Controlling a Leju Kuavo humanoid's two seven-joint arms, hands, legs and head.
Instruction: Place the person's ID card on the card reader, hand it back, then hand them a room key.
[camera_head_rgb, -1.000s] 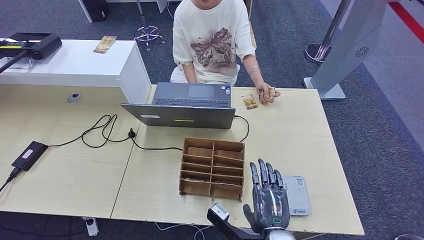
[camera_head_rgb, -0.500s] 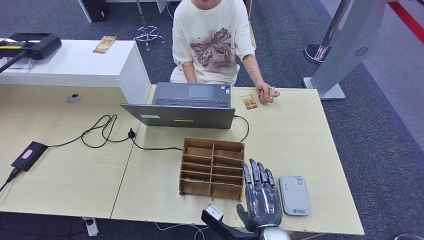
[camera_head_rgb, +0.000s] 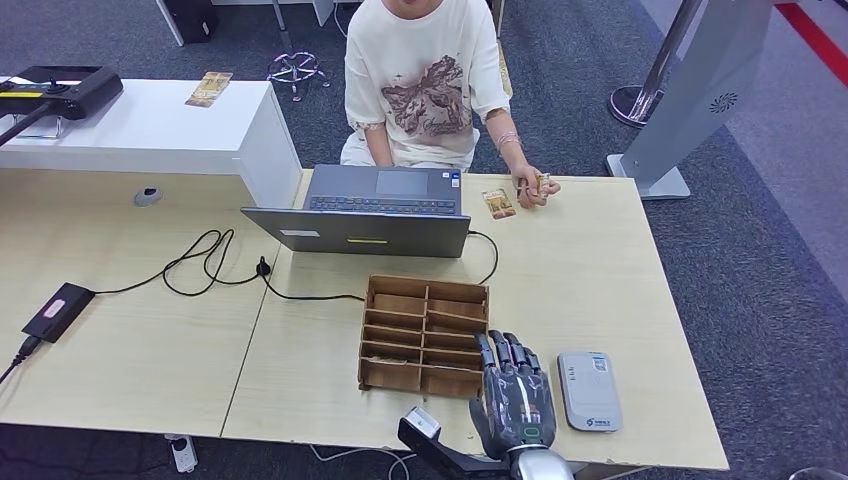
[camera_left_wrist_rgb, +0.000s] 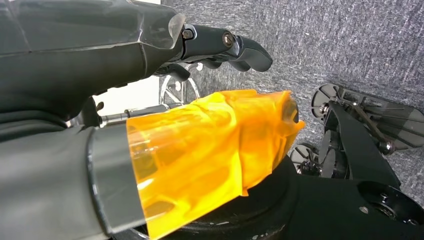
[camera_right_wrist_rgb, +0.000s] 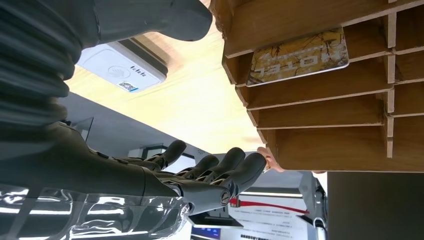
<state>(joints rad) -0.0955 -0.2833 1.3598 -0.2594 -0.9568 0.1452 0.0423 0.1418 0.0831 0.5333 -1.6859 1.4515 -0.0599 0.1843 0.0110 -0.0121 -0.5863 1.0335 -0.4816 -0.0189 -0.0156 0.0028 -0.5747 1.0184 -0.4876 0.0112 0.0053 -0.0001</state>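
- I judged the first two steps done: the card reader (camera_head_rgb: 589, 391) lay bare near the front edge of the table (camera_head_rgb: 600, 280), and the person's hand (camera_head_rgb: 535, 187) at the far edge held a small card, with another card (camera_head_rgb: 498, 203) lying flat just beside it.
- Which of those two was the ID card I could not tell.
- What was left, as I read it, was the room key: taking it from the wooden rack (camera_head_rgb: 425, 338) and passing it across.
- My right hand (camera_head_rgb: 515, 397) was released, fingers straight and apart, holding nothing, poised at the rack's right front corner, between rack and reader.
- In the right wrist view the room key (camera_right_wrist_rgb: 298, 56) stood leaning in one of the rack's compartments: a thin card, gold-brown with a marbled print, a pale rim and rounded corners.
- The right hand's fingertips (camera_right_wrist_rgb: 248, 168) were close beside the rack's wall, apart from the key itself.
- My left hand (camera_left_wrist_rgb: 220, 47) hung low over the carpet, fingers partly curled with nothing between them; I could not tell whether it was properly clenched.
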